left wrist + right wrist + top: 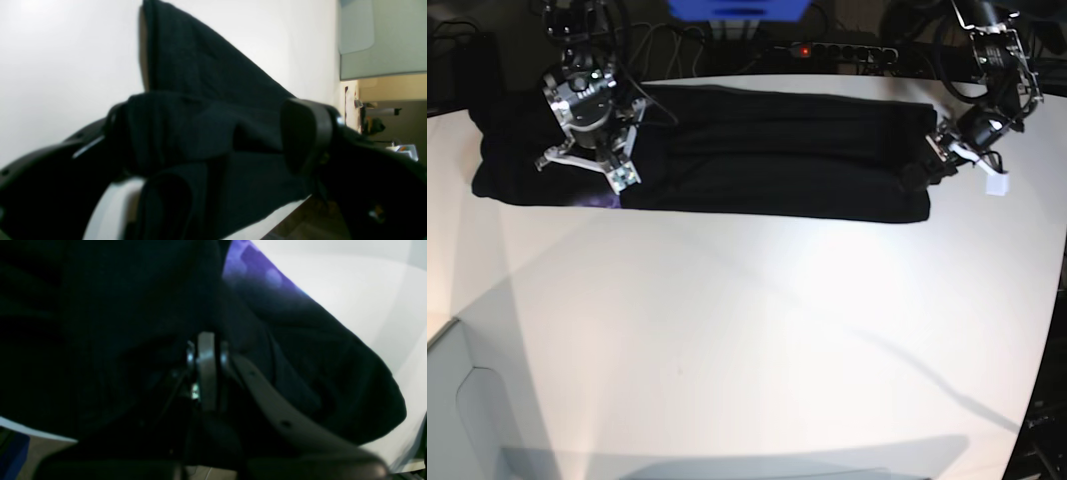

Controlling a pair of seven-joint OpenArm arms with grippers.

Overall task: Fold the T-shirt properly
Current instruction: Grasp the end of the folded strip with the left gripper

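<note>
Here the T-shirt [757, 150] lies as a long dark band across the far part of the white table [757, 330], folded lengthwise so that it stretches from one far corner of the table towards the other. Its surface is soft and creased, with shallow ridges running along its length. No collar tag can be made out.

At one end of the T-shirt, the left gripper [924, 168] is held well above the table at the cloth's edge. In the left wrist view, the left gripper [213, 133] has its two fingers [305, 133] spread wide apart, and a bunched fold of the T-shirt [200, 86] lies in the gap between them; the cloth drapes over one finger, while the other finger stands bare beside it. Beyond the fingers, the cloth tapers away flat over the table [60, 60].

At the other end of the T-shirt, the right gripper [592, 150] is held well above the table, its arm reaching in from behind the table's far edge. In the right wrist view, the right gripper [206, 340] has its jaws drawn together, and dark folds of the T-shirt [317, 356] crowd around them. The picture is too dim to show whether cloth is pinched between the jaws. The table [367, 283] shows pale just beyond the T-shirt's rounded edge.
</note>
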